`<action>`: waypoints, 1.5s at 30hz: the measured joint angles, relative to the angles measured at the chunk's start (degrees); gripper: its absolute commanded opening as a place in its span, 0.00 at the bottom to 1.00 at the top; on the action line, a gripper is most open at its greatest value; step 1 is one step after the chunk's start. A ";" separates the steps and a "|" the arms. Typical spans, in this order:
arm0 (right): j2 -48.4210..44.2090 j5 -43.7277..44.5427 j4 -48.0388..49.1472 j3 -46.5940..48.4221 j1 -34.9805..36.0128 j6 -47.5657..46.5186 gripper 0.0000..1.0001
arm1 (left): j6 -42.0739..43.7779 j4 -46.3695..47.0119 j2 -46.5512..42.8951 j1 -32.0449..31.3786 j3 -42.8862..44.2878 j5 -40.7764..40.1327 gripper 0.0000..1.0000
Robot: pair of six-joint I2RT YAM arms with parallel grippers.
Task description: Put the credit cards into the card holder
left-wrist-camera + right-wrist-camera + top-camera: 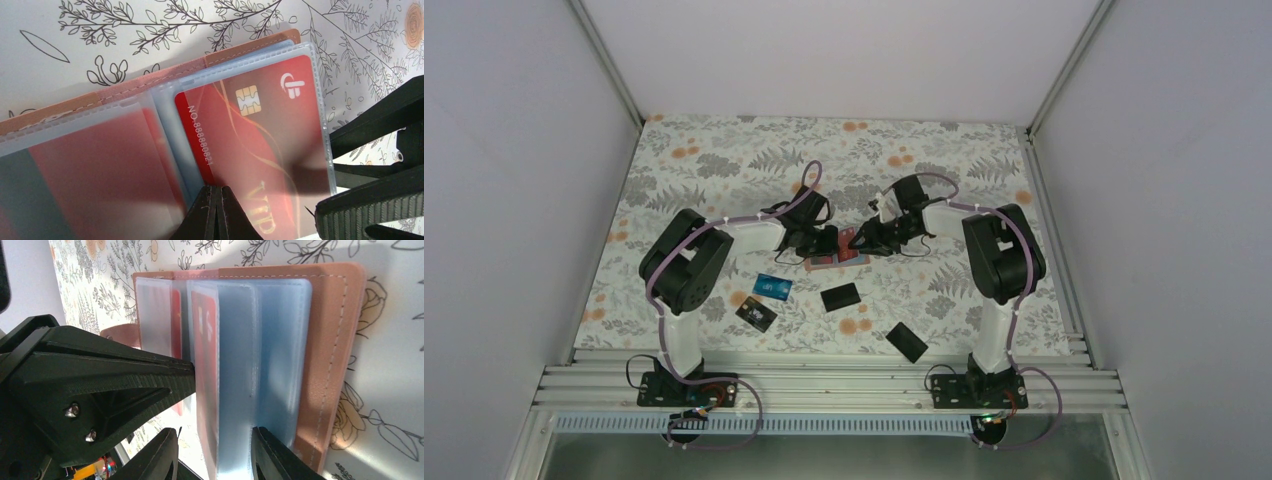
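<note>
The tan card holder (pixel 839 256) lies open mid-table, its clear sleeves fanned up (pixel 280 355). A red credit card (pixel 250 145) sits inside one sleeve, and another red one (pixel 176 315) shows in a leaf further left. My left gripper (pixel 216 192) is shut, its tips pressing on that sleeve's near edge. My right gripper (pixel 217 457) is open and straddles the upright sleeve leaf; one finger (pixel 272 455) touches it and the other stands apart. On the cloth in front lie a blue card (pixel 774 286) and three black cards (pixel 756 316), (pixel 841 296), (pixel 907 342).
A floral cloth (pixel 724 170) covers the table inside white walls. An aluminium rail (pixel 824 385) runs along the near edge by the arm bases. Both arms reach inward and meet over the holder.
</note>
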 measured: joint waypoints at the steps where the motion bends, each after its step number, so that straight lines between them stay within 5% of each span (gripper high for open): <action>1: 0.00 0.13 -0.13 0.15 0.09 0.00 0.39 | 0.00 0.04 0.00 0.00 0.00 0.00 0.02; 31: 0.00 4.83 -4.87 5.46 5.01 0.02 0.38 | -0.02 -0.24 -0.55 -0.22 0.00 -1.03 0.02; 45: 0.09 5.29 -6.51 9.79 7.08 0.20 0.38 | -1.97 -1.01 -10.19 0.83 -5.11 -4.39 0.02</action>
